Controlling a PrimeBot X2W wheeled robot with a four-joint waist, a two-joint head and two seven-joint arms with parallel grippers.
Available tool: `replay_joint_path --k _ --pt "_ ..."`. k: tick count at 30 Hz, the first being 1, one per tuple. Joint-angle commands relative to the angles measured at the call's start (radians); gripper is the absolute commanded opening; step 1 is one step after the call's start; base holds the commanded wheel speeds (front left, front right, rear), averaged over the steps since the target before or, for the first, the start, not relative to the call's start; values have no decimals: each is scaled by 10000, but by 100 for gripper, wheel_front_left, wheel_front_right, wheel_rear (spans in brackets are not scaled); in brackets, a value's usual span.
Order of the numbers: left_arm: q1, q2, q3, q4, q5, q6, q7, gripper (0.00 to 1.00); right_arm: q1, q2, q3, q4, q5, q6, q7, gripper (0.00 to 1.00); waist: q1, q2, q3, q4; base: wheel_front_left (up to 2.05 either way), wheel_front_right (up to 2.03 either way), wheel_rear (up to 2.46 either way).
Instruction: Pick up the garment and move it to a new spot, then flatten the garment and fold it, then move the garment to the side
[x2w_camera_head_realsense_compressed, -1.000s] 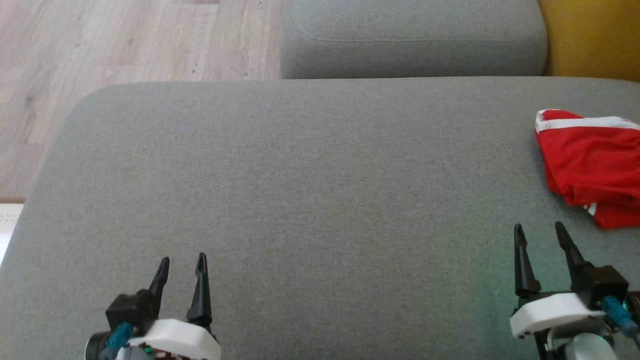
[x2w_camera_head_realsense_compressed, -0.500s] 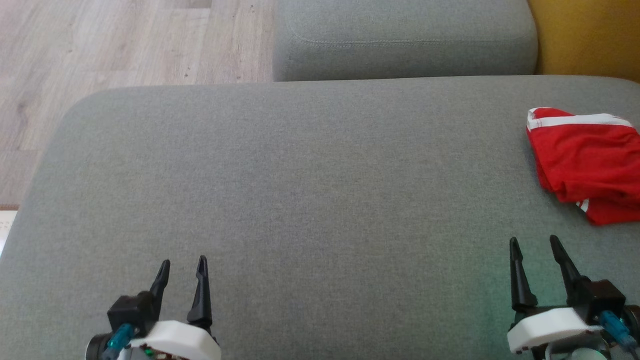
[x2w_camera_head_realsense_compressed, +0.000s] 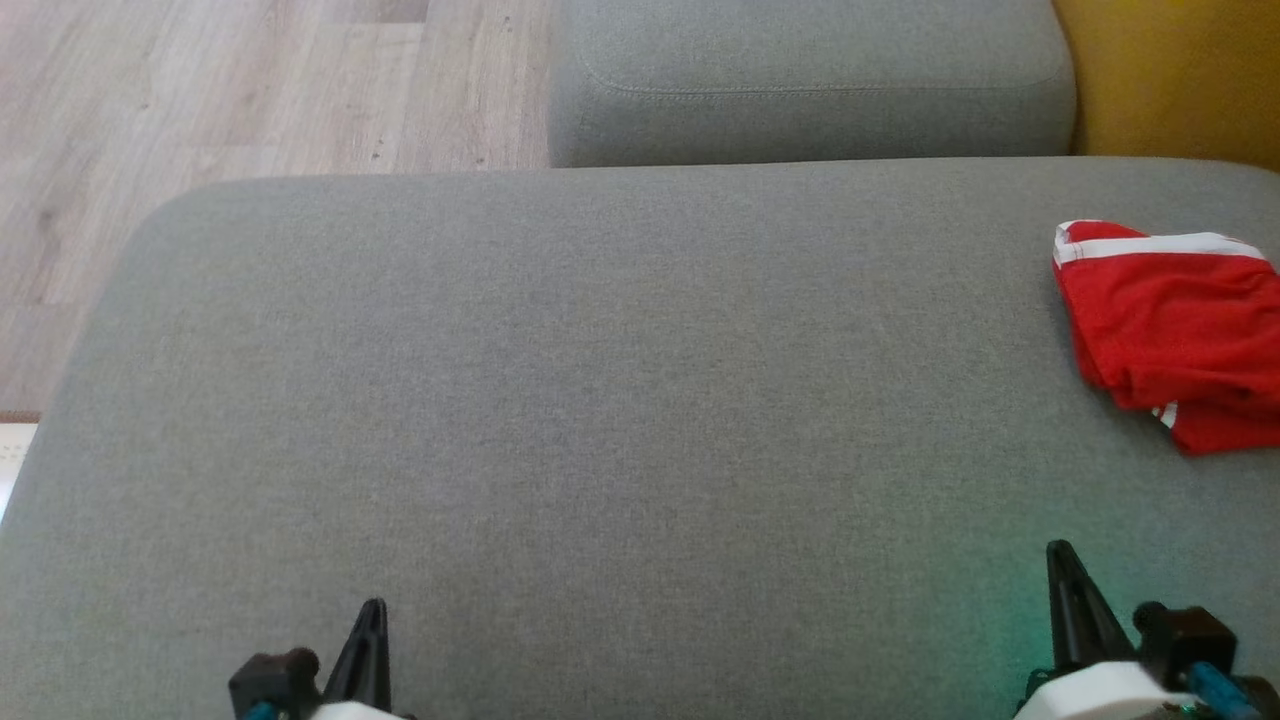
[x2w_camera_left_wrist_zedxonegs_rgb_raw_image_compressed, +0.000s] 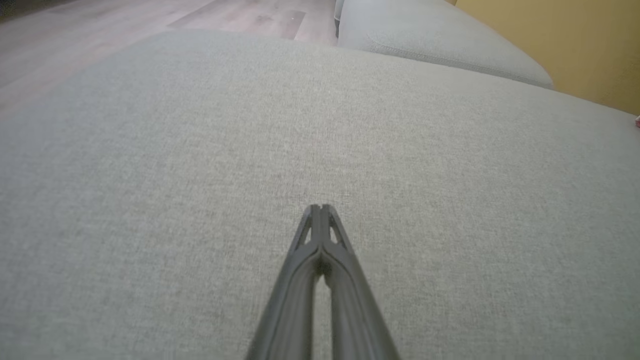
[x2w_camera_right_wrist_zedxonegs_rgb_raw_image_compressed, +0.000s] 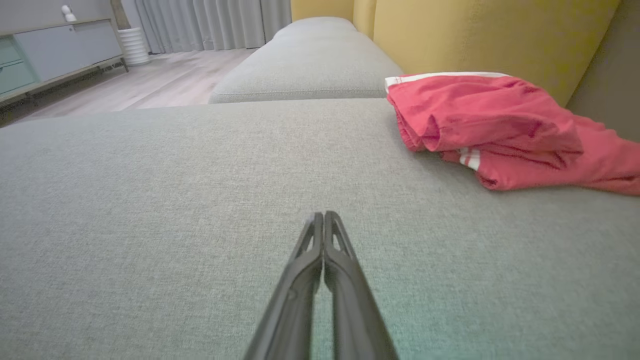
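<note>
Head view, far left: pale wood-look floor (x2w_camera_head_realsense_compressed: 250, 90), sliver of light rug (x2w_camera_head_realsense_compressed: 12, 450) at the picture's edge.

Left gripper (x2w_camera_head_realsense_compressed: 372, 612): pokes up from the bottom edge, lower left, over bare grey seat cushion (x2w_camera_head_realsense_compressed: 600, 400). Fingers pressed together, tips meeting, nothing between them. Same in the left wrist view: two dark fingers closed to one point above plain fabric, empty. Contact with the cushion: cannot tell.

Centre: wide stretch of the seat cushion, nothing lying on it here. Past its far edge, top centre, a second grey cushion (x2w_camera_head_realsense_compressed: 810, 80) with a stitched seam, butting against the first.

Right gripper (x2w_camera_head_realsense_compressed: 1062, 550): rises from the bottom edge, lower right. Fingers together, holding nothing. Faint green glow on the fabric just beside it. Right wrist view agrees: fingertips shut tight, empty.

Red garment (x2w_camera_head_realsense_compressed: 1180, 330): lies folded in a rumpled bundle on the right end of the seat cushion, cut off by the right edge of the head view. White stripe along its far edge, short white stripes at a lower fold. Sits ahead and to the right of the right gripper, well apart from it, untouched by either gripper.

Far right: mustard-yellow backrest (x2w_camera_head_realsense_compressed: 1170, 80) behind the cushions, close by the garment.

Right wrist view, background left: grey cabinet (x2w_camera_right_wrist_zedxonegs_rgb_raw_image_compressed: 50, 50), white ribbed cylinder (x2w_camera_right_wrist_zedxonegs_rgb_raw_image_compressed: 134, 46), grey curtains (x2w_camera_right_wrist_zedxonegs_rgb_raw_image_compressed: 215, 22).
</note>
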Motion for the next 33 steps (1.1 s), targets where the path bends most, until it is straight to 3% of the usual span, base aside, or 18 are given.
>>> replay_joint_path --k 1,33 --pt "-428 1 99 -345 -262 -57 55 0 -386 -18 -56 -312 324 0 96 0 0 0 4 -10 0 0 0" --pt "-944 8 747 -614 -3746 -446 965 0 -754 -37 -31 -694 4337 -2 929 0 0 0 70 -207 0 0 0"
